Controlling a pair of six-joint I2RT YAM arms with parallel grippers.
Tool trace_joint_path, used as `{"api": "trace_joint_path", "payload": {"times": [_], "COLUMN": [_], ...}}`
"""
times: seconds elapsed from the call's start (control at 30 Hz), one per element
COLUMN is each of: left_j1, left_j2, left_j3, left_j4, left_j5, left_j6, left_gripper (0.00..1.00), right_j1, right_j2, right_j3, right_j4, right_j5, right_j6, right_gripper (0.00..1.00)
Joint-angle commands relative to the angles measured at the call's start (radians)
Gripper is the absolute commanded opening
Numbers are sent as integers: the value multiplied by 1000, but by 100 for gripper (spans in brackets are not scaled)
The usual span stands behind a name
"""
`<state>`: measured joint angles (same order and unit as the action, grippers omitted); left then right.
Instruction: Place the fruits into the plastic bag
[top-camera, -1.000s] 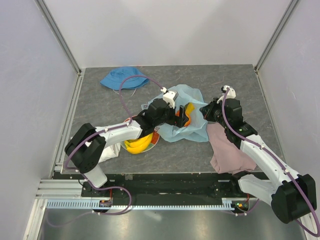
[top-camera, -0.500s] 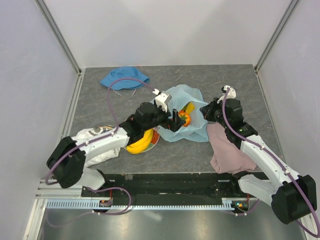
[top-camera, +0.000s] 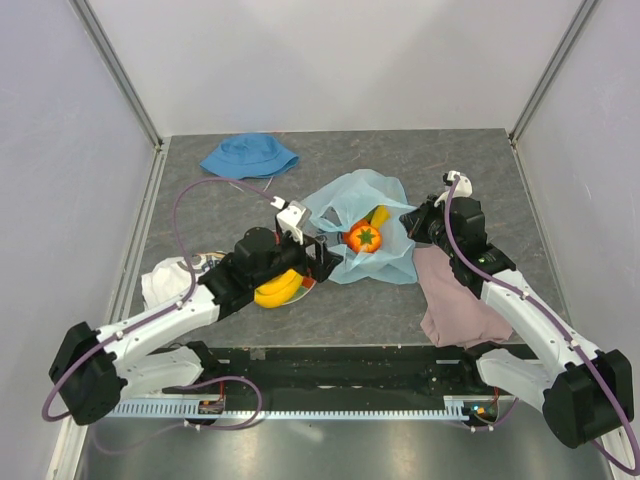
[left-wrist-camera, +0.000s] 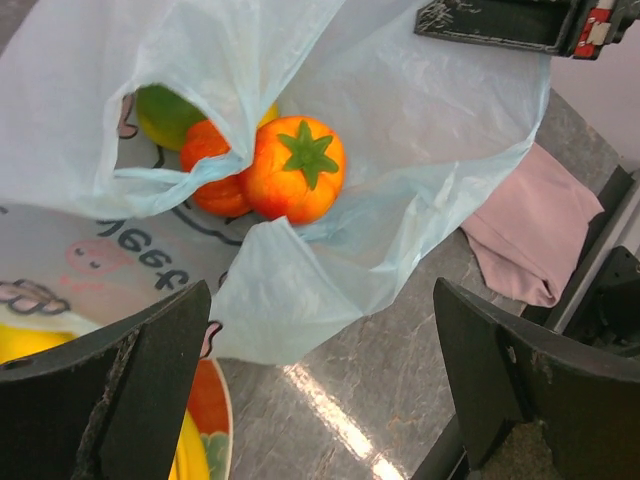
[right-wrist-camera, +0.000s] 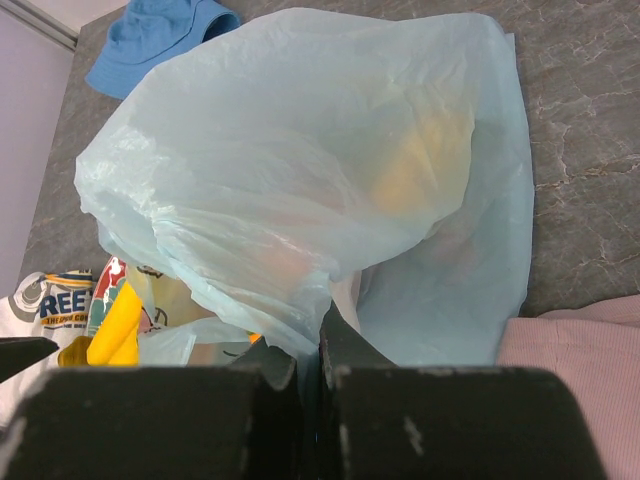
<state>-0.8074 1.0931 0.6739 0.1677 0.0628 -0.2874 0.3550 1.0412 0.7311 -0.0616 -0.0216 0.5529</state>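
Round orange-red fruit (left-wrist-camera: 295, 170) sits inside thin light-blue plastic bag (right-wrist-camera: 300, 150), mid-table. My right gripper (right-wrist-camera: 310, 345) is clamped on the bag edge, arm stretched forward. My left gripper (left-wrist-camera: 320, 300) gapes wide and empty at the bag mouth, arm raised beside yellow bananas (top-camera: 275, 290).

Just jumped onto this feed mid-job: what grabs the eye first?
The bright orange-red fruit with its green star cap, lying in the open mouth of the light-blue plastic bag mid-table, beside a second orange fruit and a green one. The right gripper is shut on the bag's edge; the left gripper hovers open just in front. Yellow bananas lie on the plate by the left arm.
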Motion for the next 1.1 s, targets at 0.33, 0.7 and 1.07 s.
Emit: {"api": "trace_joint_path", "payload": {"times": [0.33, 0.7, 1.07], "left_j1": [188, 217, 261], "left_j2": [-84, 4, 74], "left_j3": [-108, -149, -171], "left_j4": [-162, -131, -60], "left_j5": [-250, -319, -259], "left_j6": [-90, -91, -104], "left_gripper": [99, 91, 81], "right_j1": [-2, -4, -2], "right_j2": [-27, -38, -35], "right_j3": [-2, -6, -4], "right_j4": [22, 14, 14], "right_j5": [11, 15, 15], "right_j6": [-8, -14, -11], "right_gripper": [0, 0, 1]}}
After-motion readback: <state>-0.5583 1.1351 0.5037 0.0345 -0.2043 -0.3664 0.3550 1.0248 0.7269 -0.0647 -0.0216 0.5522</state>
